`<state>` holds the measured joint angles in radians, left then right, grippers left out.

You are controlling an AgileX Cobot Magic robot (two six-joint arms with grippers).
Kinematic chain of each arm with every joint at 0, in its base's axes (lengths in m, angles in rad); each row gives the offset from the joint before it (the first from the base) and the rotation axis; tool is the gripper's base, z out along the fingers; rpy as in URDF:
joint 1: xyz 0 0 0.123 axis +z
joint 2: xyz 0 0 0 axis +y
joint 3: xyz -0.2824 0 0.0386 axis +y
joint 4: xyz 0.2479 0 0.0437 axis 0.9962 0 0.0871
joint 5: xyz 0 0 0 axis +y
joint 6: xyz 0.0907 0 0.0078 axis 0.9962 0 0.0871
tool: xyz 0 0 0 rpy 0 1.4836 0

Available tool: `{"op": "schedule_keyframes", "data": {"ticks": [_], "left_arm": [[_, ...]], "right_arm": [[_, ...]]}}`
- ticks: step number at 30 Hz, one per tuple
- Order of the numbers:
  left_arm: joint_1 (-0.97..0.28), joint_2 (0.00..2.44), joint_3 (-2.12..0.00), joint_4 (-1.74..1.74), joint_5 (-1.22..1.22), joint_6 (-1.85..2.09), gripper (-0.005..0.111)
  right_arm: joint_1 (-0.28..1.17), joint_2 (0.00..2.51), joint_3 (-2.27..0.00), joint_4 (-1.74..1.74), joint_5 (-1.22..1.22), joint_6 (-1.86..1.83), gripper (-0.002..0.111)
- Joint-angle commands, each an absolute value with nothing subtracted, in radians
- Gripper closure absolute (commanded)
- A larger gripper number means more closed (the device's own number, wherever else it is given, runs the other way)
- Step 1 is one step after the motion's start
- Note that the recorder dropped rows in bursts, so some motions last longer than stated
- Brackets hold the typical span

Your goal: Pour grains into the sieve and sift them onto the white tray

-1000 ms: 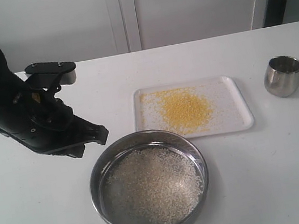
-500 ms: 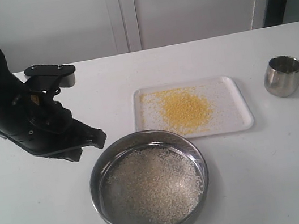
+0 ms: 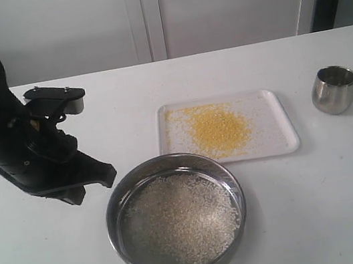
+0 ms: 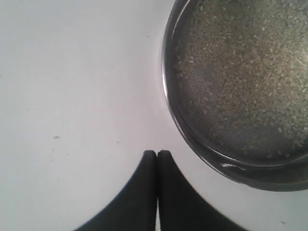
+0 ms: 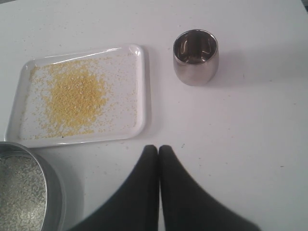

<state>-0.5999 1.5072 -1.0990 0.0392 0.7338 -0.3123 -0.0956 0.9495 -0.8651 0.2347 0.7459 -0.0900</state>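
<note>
The steel sieve [image 3: 177,220] rests on the table in front of the white tray [image 3: 285,134], holding whitish rice-like grains [image 3: 181,219] on its mesh. Yellow grains [image 3: 218,128] lie in a heap on the tray. My left gripper [image 3: 106,174] hangs just left of the sieve, apart from its rim, jaws shut and empty. In the left wrist view the left gripper [image 4: 157,153] is beside the sieve [image 4: 192,139]. My right gripper [image 5: 158,148] is shut and empty above bare table, near the white tray [image 5: 139,86]; the exterior view does not show it.
A small steel cup [image 3: 334,88] stands empty at the right of the table, also seen as the cup [image 5: 195,57] in the right wrist view. The table's far edge runs behind the tray.
My left arm has drawn back to the left and slightly down, away from the sieve's rim. Sieve, tray and cup have not moved.
</note>
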Motion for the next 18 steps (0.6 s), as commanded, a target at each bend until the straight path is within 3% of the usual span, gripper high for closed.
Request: {"op": "schedule_keyframes", "data": {"ticks": [1, 18], "left_arm": [[-0.547, 1.470, -1.101, 0.035, 0.764, -0.314, 0.107], [-0.244, 1.230, -1.055, 0.032, 0.817, -0.278, 0.107]], "right_arm": [[-0.100, 0.945, -0.865, 0.232, 0.736, -0.085, 0.108], [-0.100, 0.945, -0.865, 0.232, 0.736, -0.085, 0.108]]}}
